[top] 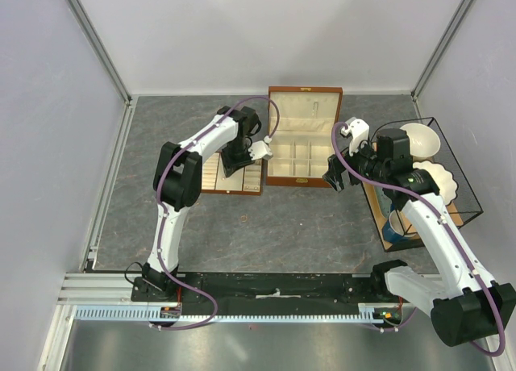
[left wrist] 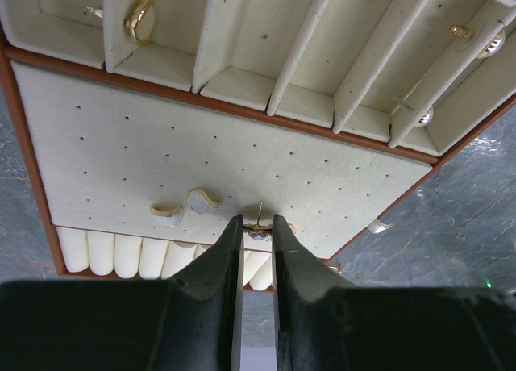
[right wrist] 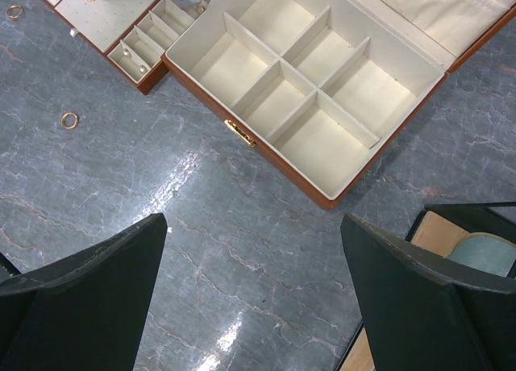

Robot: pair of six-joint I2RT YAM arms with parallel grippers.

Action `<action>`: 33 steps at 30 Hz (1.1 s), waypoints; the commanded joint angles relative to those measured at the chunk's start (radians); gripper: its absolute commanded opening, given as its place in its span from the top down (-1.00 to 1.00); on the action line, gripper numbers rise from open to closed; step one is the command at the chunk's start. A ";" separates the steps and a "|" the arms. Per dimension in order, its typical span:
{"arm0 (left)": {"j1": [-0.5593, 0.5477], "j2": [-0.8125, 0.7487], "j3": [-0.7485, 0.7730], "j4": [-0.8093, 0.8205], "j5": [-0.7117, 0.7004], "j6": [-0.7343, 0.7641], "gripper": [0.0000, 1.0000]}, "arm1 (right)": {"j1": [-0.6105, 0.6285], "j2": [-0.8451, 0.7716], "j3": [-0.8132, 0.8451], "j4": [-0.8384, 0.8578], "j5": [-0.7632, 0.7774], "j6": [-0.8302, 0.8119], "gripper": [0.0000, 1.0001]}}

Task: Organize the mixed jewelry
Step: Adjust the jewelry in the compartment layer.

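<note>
My left gripper [left wrist: 257,226] hangs over the flat cream tray [left wrist: 97,137], at the near edge of its dotted pad. It is shut on a tiny stud earring [left wrist: 258,233] whose pin points at the pad. Two pale curved pieces [left wrist: 168,214] lie on the pad to the left. A gold ring [left wrist: 139,19] and small studs [left wrist: 425,117] sit in the tray's slots. A gold ring [right wrist: 69,120] lies loose on the table. My right gripper [right wrist: 254,222] is open above bare table, in front of the open wooden box [right wrist: 266,157], with nothing between its fingers.
The wooden box [top: 302,177] stands open at the centre back, with the tray [top: 211,177] to its left. A black wire basket [top: 468,202] at the right holds white bowls [top: 423,137] and a blue cup [top: 395,226]. A small pale piece [left wrist: 377,225] lies beside the tray.
</note>
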 commanded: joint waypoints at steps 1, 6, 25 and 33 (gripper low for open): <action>0.000 0.005 0.041 0.016 0.001 0.035 0.97 | -0.002 -0.015 -0.001 0.020 -0.007 -0.005 -0.97; 0.005 0.003 0.040 0.016 0.001 0.037 0.97 | -0.004 -0.015 -0.001 0.018 -0.007 -0.005 -0.96; 0.018 -0.006 -0.008 0.024 -0.024 0.041 0.97 | -0.002 -0.019 -0.004 0.018 -0.007 -0.007 -0.96; 0.017 -0.015 -0.020 0.024 -0.008 0.037 0.97 | -0.002 -0.018 -0.004 0.020 -0.007 -0.007 -0.96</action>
